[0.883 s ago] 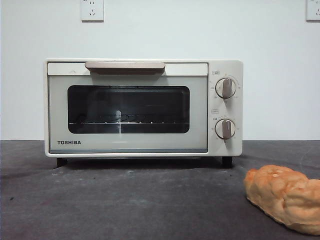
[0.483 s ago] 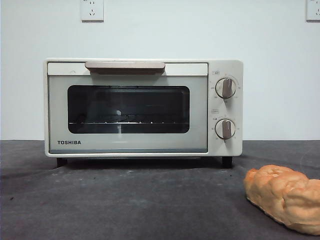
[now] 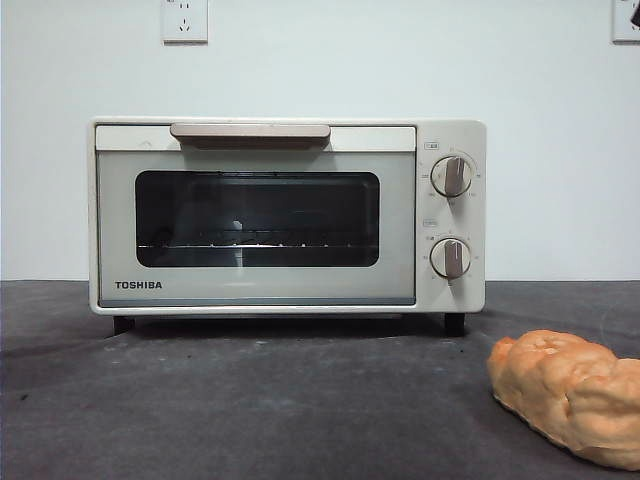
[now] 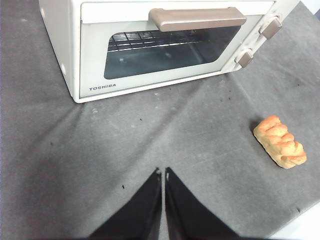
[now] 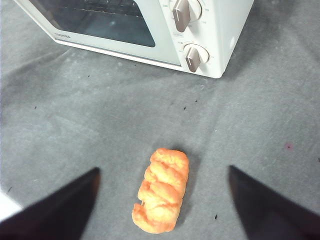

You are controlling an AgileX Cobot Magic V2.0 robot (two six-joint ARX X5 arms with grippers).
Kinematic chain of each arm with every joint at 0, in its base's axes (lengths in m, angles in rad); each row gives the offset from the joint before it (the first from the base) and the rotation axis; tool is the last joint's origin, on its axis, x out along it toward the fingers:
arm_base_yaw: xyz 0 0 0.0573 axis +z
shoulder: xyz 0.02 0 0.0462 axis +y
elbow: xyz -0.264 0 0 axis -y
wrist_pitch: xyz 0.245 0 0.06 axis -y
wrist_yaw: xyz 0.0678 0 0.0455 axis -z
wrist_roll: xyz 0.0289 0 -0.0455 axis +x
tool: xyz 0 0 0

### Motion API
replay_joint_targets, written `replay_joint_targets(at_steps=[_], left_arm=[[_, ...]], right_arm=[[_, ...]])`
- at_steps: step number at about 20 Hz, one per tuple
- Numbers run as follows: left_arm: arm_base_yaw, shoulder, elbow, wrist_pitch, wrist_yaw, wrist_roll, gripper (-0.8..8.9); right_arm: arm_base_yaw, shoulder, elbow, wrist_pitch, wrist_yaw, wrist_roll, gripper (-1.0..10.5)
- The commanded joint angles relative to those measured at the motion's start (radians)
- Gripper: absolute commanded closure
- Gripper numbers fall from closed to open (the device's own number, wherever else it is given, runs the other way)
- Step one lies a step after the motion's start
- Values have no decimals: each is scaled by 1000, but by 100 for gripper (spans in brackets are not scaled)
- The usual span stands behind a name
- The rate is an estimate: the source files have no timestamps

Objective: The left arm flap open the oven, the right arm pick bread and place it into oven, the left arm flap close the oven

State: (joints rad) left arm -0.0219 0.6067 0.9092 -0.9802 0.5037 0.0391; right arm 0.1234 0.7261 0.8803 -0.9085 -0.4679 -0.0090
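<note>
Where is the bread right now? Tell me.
The bread lies on the dark table cloth at the front view's lower right, ahead of the closed oven near its knob side, untouched.

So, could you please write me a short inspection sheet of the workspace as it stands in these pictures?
Surface: dark grey cloth-covered table, creased, with a few small specks.
Job's things: boxy cream-white TOSHIBA toaster oven, door shut, beige bar handle untouched, wire rack visible through the dark glass; lumpy golden-orange bread loaf lying on the cloth in front of the oven's knob side, apart from it.
Clutter: nothing seen.
Grippers: left gripper above bare cloth in front of the oven, jaws together, holding nothing; right gripper above the loaf, jaws wide apart either side of it, not touching.
Cables: nothing seen.
Surroundings: plain white wall with two wall sockets.
</note>
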Motion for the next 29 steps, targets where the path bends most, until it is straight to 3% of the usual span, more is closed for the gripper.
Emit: replay_joint_targets(at_steps=[1,6,9,17,22,29], left_arm=[[-1,5,20,8,6,13,798],[-1,5,20,8,6,13,798],[-1,4,20,8,6,13,798],[-3,0,20,8,6,13,798],[-3,0,20,8,6,13,798],[-6,0,20,8,6,13,798]], right_arm=[[20,5,18,3,-2,28,496],[82,34,10,-21,27,76,496],[143,63,-58,55,40,153,496],[418,185,-284,332,284,346,496],[520,342,-297,421,447,365,496],[536,515,-297,524,497,369,498]])
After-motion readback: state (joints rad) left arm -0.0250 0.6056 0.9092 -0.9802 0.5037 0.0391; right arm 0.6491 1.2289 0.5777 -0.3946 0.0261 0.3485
